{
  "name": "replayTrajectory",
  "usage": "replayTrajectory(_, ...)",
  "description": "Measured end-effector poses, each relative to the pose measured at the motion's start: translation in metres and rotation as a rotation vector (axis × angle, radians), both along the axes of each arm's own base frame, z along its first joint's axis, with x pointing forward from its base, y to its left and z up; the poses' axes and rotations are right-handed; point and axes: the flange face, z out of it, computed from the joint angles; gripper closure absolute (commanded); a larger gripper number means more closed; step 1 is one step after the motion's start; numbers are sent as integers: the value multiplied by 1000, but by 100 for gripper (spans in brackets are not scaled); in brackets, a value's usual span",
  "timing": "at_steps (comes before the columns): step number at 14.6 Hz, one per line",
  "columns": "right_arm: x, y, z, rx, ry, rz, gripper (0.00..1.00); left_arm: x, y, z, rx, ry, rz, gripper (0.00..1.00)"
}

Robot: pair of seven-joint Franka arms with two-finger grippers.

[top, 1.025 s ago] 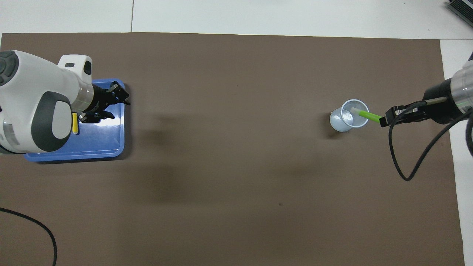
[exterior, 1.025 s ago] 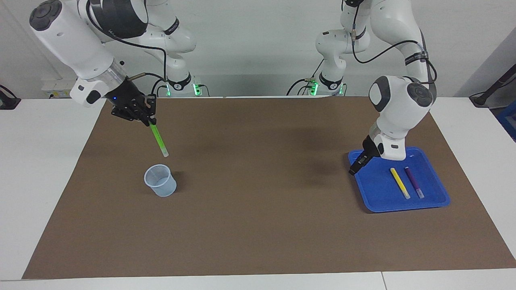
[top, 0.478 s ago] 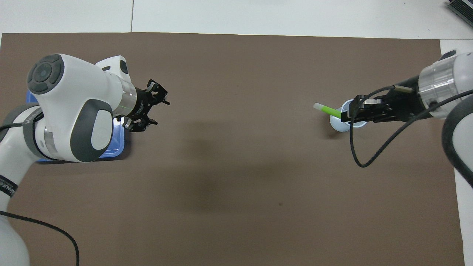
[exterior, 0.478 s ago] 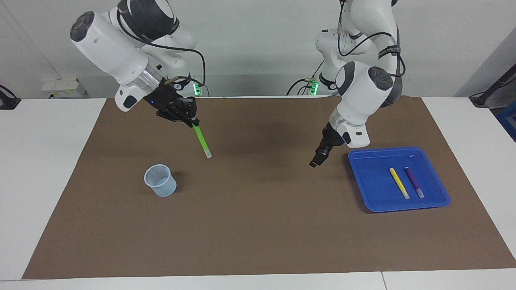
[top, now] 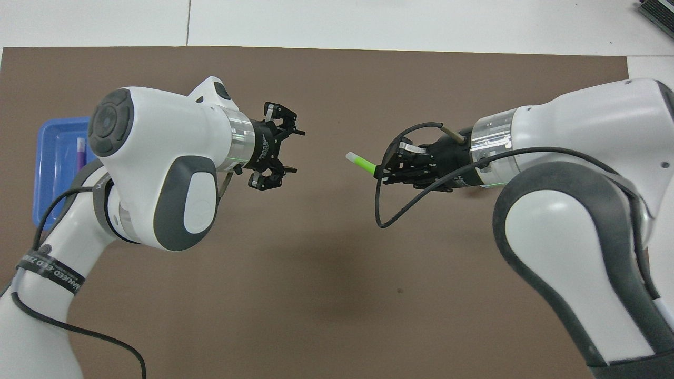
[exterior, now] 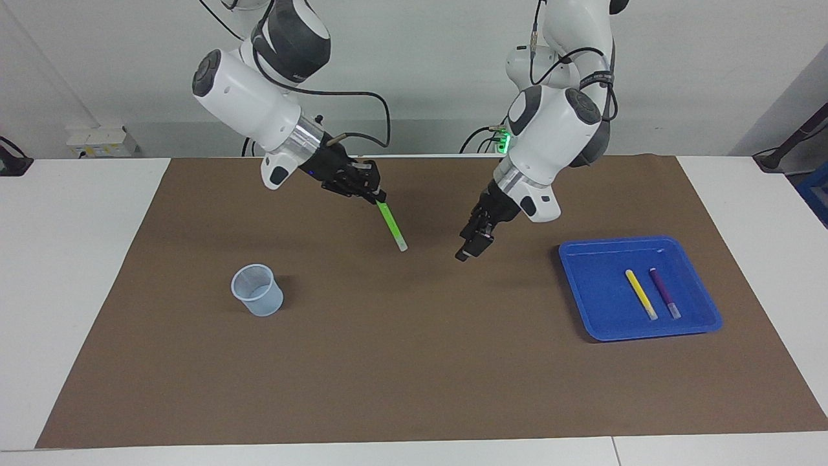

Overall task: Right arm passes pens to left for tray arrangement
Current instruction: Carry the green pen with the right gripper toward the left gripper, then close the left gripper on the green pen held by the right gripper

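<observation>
Toward the right arm's end of the table (exterior: 77,272), a pale-blue cup (exterior: 257,290) stands upright on the brown mat (exterior: 401,362). Over the mat's middle, the right gripper (exterior: 377,194) has its jaws clenched on the green pen (exterior: 392,225), which slants down with its pale tip toward the left gripper (top: 279,152). That gripper hangs near the tip with jaws spread apart, grasping nothing. At the left arm's end, the blue tray (exterior: 595,304) holds the yellow pen (exterior: 641,294) and purple pen (exterior: 664,292), lying side by side.
</observation>
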Motion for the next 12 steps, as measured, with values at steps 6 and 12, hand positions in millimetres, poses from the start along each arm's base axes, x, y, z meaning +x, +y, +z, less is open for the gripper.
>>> replayTrajectory(6,-16,39,0,8,26,19,100,-8,-24,4,-63,12,81,33)
replayTrajectory(12,-21,45,-5,4,52,13,100,-14,-32,7,-67,23,82,33)
